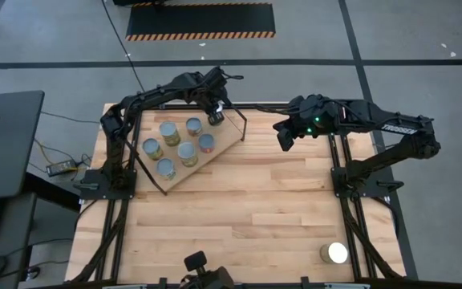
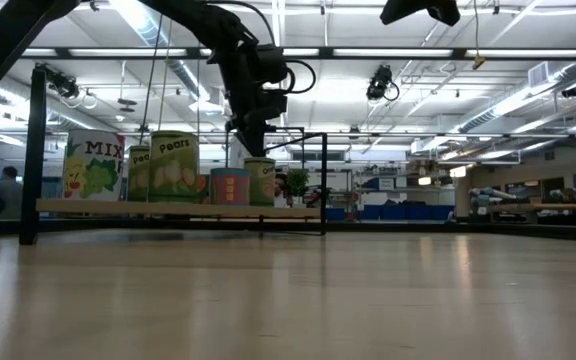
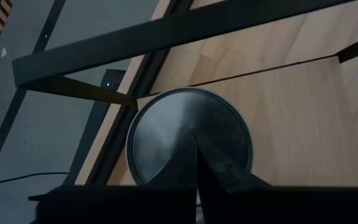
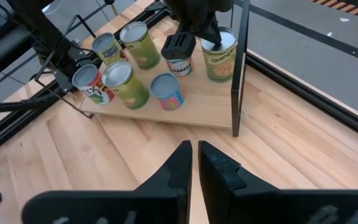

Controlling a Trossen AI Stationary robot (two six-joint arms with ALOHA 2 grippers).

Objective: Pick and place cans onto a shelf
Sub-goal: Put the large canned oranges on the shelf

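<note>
Only the high view catches the lone can [image 1: 337, 253] near the bench's [image 1: 247, 209] front right corner. Seven cans [image 1: 186, 152] crowd the shelf [image 1: 215, 157], leaving little free board. Left hand [image 1: 216, 112] sits closed over the corner can [image 1: 215, 119]; right hand [image 1: 283, 138] hovers closed, empty, over open bench.

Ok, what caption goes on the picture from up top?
Left gripper, fingers shut, sits over a can at the shelf corner, six cans beside it; one can waits alone.
</note>
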